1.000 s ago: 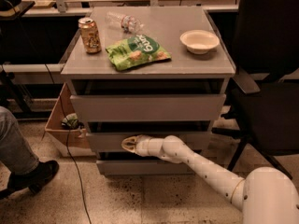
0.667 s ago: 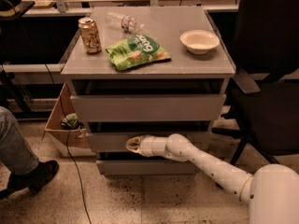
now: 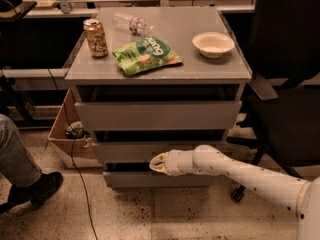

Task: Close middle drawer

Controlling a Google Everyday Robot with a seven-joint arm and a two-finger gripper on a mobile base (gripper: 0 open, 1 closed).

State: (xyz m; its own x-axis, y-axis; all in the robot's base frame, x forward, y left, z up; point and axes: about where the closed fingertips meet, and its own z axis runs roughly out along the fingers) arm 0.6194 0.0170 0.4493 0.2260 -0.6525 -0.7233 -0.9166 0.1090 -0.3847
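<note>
Grey middle drawer [image 3: 125,152] has the claw [image 3: 156,163] at its front, spread impossible to tell.

Middle drawer [image 3: 125,152]: grey metal, low plain front panel, no handle.
Place: second of three in the grey cabinet [image 3: 160,71], between top drawer [image 3: 157,115] and bottom drawer [image 3: 130,180].
Pose: level, dark gap above its front.
Gripper [image 3: 154,165]: in front of the panel's lower edge, near mid-width.
</note>
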